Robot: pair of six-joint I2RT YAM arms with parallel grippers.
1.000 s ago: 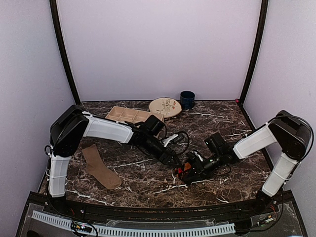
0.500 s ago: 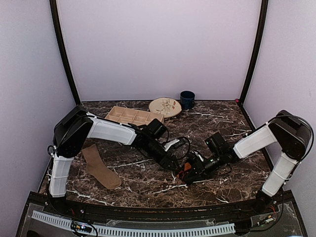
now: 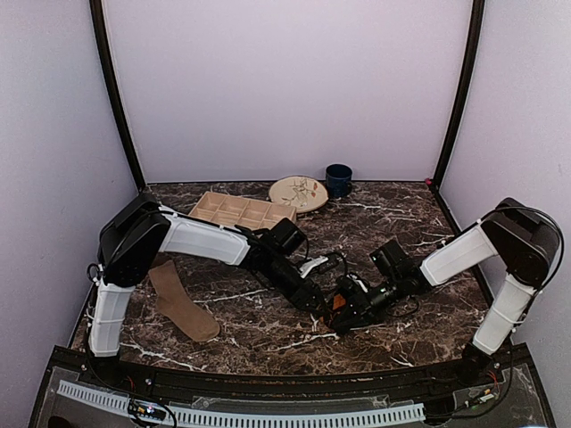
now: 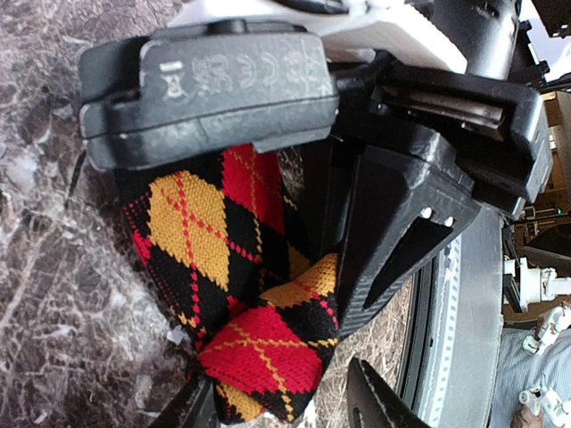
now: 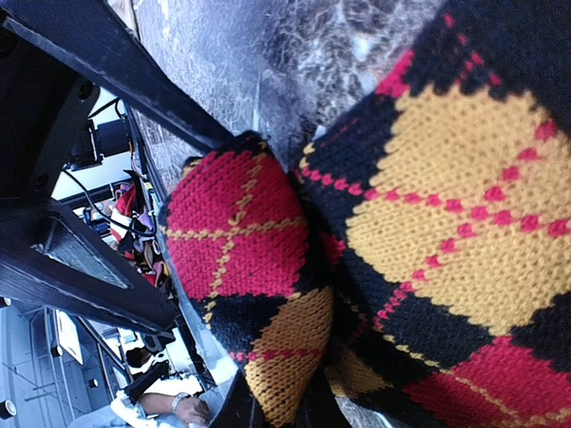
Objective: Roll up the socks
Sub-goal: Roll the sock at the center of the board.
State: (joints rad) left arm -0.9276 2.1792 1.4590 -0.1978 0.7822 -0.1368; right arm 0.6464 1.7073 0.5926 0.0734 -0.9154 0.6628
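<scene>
The black sock with red and orange argyle diamonds lies bunched at the table's middle front. My right gripper is shut on it; in the right wrist view the sock fills the frame and folds into the pinched jaws. My left gripper is open, and the sock's folded end lies between its fingertips, with a gap on the right side. The right gripper's black finger presses the sock there. The plain tan sock lies flat at the front left, away from both grippers.
At the back stand a tan compartment tray, a patterned plate and a dark blue cup. A black cable loops over the table behind the grippers. Purple walls close in both sides.
My left gripper has shifted only slightly, still beside the argyle sock and the right gripper. The right gripper has kept its hold and barely moved.
</scene>
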